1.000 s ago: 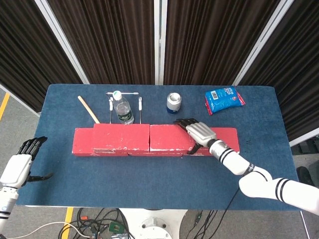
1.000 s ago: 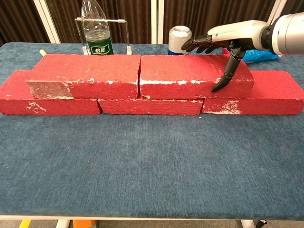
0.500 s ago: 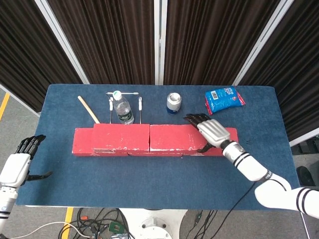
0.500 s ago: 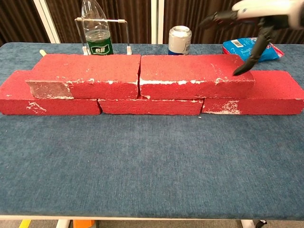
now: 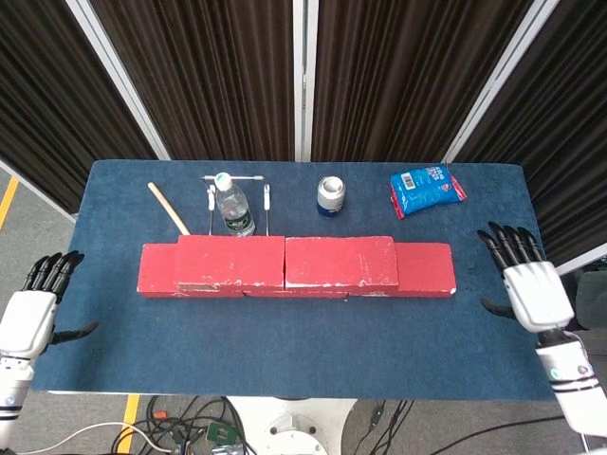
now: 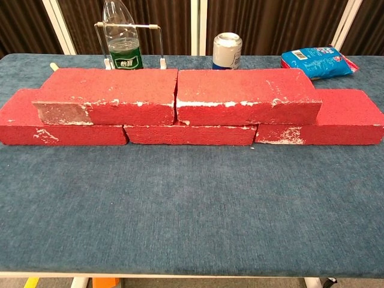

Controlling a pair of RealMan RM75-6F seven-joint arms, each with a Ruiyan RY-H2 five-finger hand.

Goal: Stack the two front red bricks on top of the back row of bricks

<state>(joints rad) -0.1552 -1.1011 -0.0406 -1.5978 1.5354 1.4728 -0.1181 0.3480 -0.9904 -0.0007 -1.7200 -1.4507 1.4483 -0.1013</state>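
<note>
The rectangular bricks (image 6: 180, 96) are dull red, flecked and chipped white along their edges, with one grey scraped patch on the upper left brick (image 6: 63, 111). The table's cloth (image 5: 285, 332) is deep blue. Near its back edge, the clear plastic bottle (image 6: 122, 42) has a green label and white cap, the metal can (image 6: 227, 51) is silver and blue, and the crinkled snack packet (image 6: 318, 61) is bright blue with red trim. Both robot hands, left (image 5: 33, 308) and right (image 5: 531, 284), are white with black fingers.

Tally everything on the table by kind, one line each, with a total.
Red bricks: 5, with 2 upper bricks stacked on 3 lower bricks
Plastic bottle: 1
Wire rack: 1
Can: 1
Blue snack bag: 1
Wooden stick: 1
Total: 10
</note>
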